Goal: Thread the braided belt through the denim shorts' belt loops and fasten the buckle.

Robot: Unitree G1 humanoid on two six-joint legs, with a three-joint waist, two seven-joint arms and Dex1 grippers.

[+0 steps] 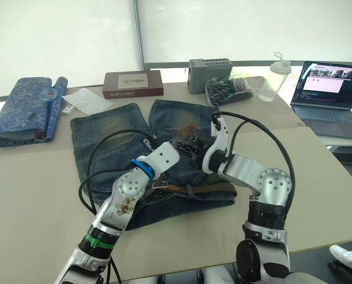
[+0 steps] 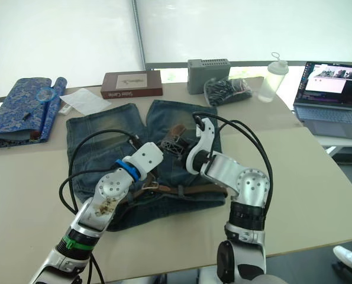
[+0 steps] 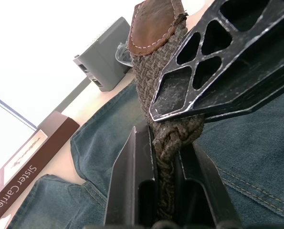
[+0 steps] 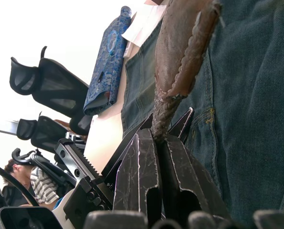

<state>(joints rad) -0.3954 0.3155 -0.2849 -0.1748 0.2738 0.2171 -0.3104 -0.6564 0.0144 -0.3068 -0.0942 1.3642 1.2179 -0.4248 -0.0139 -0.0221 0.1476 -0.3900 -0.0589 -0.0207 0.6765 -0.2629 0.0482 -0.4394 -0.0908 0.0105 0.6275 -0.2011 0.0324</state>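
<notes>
- The denim shorts (image 1: 134,142) lie flat at the middle of the table (image 1: 39,195), waistband toward the robot at 6 o'clock and legs pointing away toward 12 o'clock.
- The braided belt (image 1: 205,189) runs along the waistband, a brown strip from about the middle of the waistband out toward 3 o'clock; its free end with the leather tip (image 3: 153,26) is lifted above the shorts between the two grippers.
- The buckle (image 2: 154,185) shows as a small metal glint on the waistband just at 6 o'clock of the left gripper.
- The left gripper (image 1: 184,145) hovers over the middle of the shorts, its fingers (image 3: 132,181) clamped on the woven strap, which runs up between them.
- The right gripper (image 1: 193,144) meets it from the 3 o'clock side, its fingers (image 4: 142,176) pinched together on the same strap, just beside the left one.
- I cannot tell from these views which belt loops the strap passes through.
- At 12 o'clock, beyond the shorts, sit a brown book (image 1: 132,84), a grey box (image 1: 209,74) and a dark bag (image 1: 228,90).
- A clear bottle (image 1: 275,77) and an open laptop (image 1: 329,97) are at 2 o'clock.
- A blue patterned cloth (image 1: 25,109) and a white paper (image 1: 87,100) lie at 10 o'clock.
</notes>
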